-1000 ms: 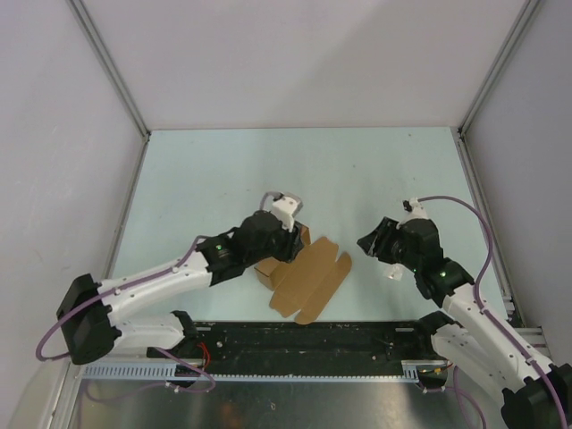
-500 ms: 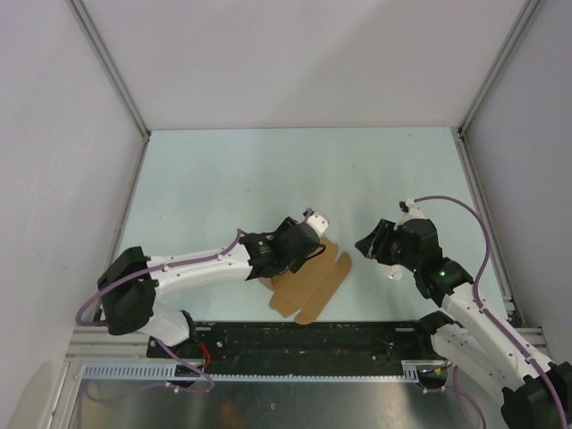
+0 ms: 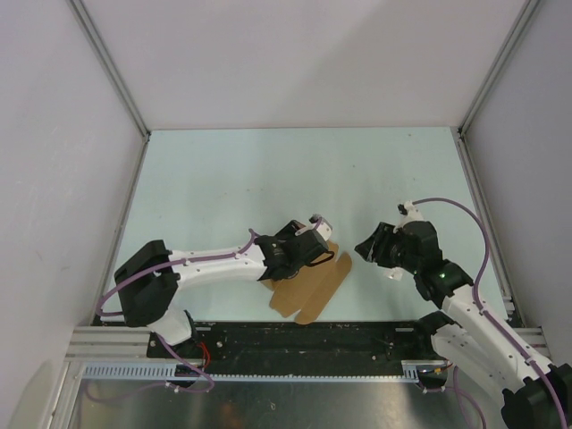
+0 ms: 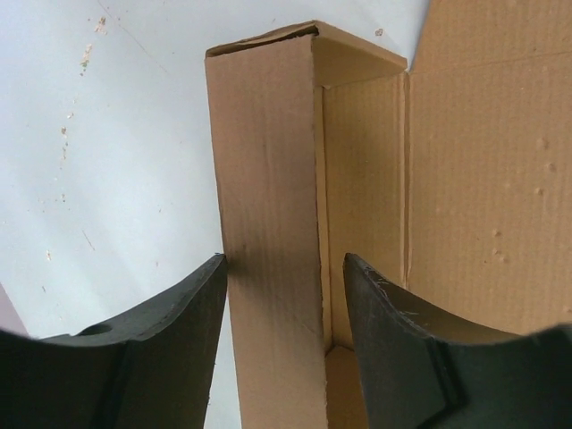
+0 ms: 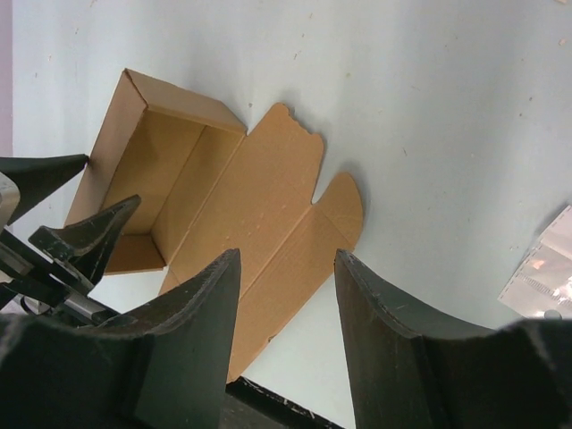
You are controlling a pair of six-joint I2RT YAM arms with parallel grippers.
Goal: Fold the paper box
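Box position: you have the paper box [image 3: 308, 279] on the counter [image 3: 268, 170] at its 6 o'clock edge, just ahead of the arm bases. The raised tray end sits at 9 o'clock. The flat lid panel with rounded tabs spreads toward 3 to 5 o'clock.
Left jaws: released, gripping nothing. The left gripper [image 4: 284, 268] straddles the tray's long side wall. The outer finger [image 4: 170, 340] is against the wall and the inner finger [image 4: 402, 340] stands inside the tray with a gap.
Right jaws: released and empty. The right gripper [image 5: 288, 259] hovers at 3 o'clock of the box, apart from it.
Step in hand: likely seating this side wall so that it stands square before the lid comes over.
Approach: lower until both fingers reach well down the wall, then close gently. The cardboard looks light and will probably crease if you pinch hard.
Alignment: keep your fingers square to the wall. A skewed squeeze may twist the corner at 12 o'clock in the wrist view.
Support: bring the right jaws down onto the flat lid panel at 3 o'clock. The box seems free to slide on the counter when pushed.
Check: before you let go, confirm the wall is upright and its fold sits flush on the tray floor.
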